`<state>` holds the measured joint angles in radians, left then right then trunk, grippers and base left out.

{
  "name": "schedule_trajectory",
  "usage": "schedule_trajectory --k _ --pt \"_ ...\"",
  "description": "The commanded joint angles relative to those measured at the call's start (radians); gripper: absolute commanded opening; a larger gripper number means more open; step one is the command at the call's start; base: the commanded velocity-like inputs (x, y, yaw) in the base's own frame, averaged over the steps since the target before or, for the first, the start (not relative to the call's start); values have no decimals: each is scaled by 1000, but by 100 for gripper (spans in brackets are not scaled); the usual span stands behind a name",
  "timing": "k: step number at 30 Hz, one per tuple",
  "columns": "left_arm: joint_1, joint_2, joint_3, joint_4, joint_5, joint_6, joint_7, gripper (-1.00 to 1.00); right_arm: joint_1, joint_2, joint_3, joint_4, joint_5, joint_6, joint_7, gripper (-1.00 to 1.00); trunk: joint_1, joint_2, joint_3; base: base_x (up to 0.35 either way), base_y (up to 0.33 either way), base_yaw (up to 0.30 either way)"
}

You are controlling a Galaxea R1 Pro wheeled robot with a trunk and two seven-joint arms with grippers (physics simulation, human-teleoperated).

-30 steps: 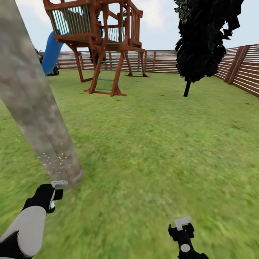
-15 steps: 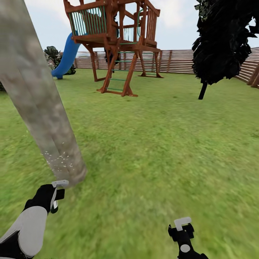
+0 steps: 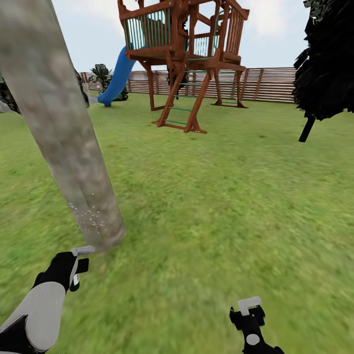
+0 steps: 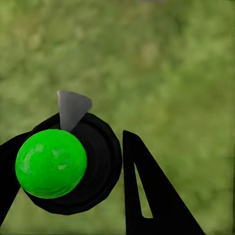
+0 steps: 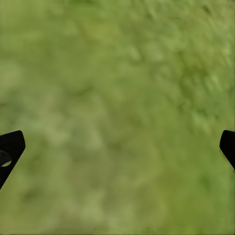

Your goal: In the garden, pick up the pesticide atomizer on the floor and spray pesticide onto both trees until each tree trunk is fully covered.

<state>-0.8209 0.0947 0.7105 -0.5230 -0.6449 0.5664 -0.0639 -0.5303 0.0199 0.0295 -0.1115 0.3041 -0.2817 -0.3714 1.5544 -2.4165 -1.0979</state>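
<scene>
Two end effectors: both show low in the head view, the left one (image 3: 73, 268) near left, the right one (image 3: 248, 312) near right, well apart.
Left end effector: its fingers are closed on the atomizer (image 4: 58, 164), a black rounded body with a bright green ball on it and a grey nozzle tip; in the head view the arm's own light grey bracket sits at the front of the black hand, near the foot of the trunk.
Right end effector: spread wide and holding nothing; in the right wrist view one black fingertip (image 5: 11, 147) sits at each side edge with only grass between them.
Trunk: thick, mottled grey-brown column (image 3: 64, 132) at left, leaning up and out of the top left corner, its foot on the grass just beyond the left end effector.
Pesticide: small patch of white specks (image 3: 91, 219) on the lower part of the trunk, just above its foot; the bark higher up looks bare.
Lawn: green grass (image 3: 221, 196) covers the ground all the way from near to far.
Play tower: brown wooden frame (image 3: 189, 54) with green railings and a ladder, far centre; a blue slide (image 3: 115, 78) drops off its left side.
Fence: brown horizontal slats (image 3: 270, 83) along the far edge.
Dark tree: black-green crown (image 3: 327, 69) on a thin leaning stem, far right.
Shrub: dark leaves (image 3: 102, 74) behind the slide.
</scene>
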Motion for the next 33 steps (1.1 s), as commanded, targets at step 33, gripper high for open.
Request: schedule_trajectory --k 33 --pt "-1 -3 5 -3 -10 3 -4 -100 0 0 3 1 6 1 -6 100 0 0 -1 158 -262 123"
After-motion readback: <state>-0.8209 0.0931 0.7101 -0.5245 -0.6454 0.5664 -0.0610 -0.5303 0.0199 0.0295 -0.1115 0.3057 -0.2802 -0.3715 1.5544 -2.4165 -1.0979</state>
